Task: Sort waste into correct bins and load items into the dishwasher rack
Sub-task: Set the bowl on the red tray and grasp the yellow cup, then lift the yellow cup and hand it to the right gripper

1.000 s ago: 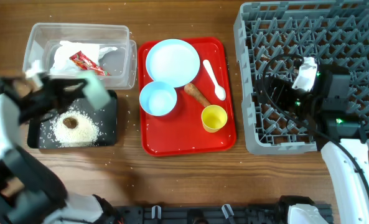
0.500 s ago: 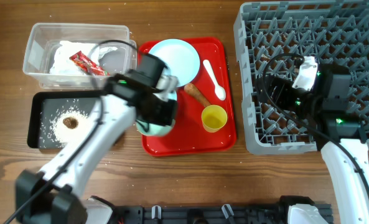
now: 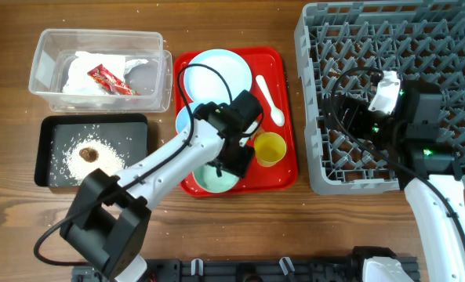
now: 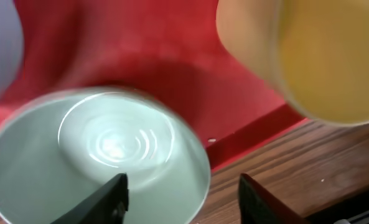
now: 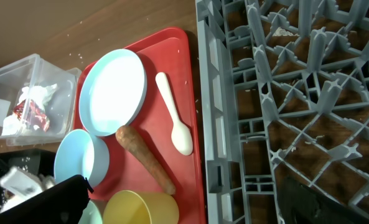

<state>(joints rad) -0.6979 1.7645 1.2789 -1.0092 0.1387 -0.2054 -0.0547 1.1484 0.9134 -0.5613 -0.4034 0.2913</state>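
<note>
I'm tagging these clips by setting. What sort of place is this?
Probably a lab bench staged as a dish-clearing station, not a real kitchen: a wooden table holds a grey dishwasher rack, a red serving tray and a clear tub of waste, with robot arms over them.

No readable text, brand or number anywhere, red snack wrapper (image 3: 107, 79) in the clear tub (image 3: 45, 36) shows light markings, far too small and blurred to read
</note>
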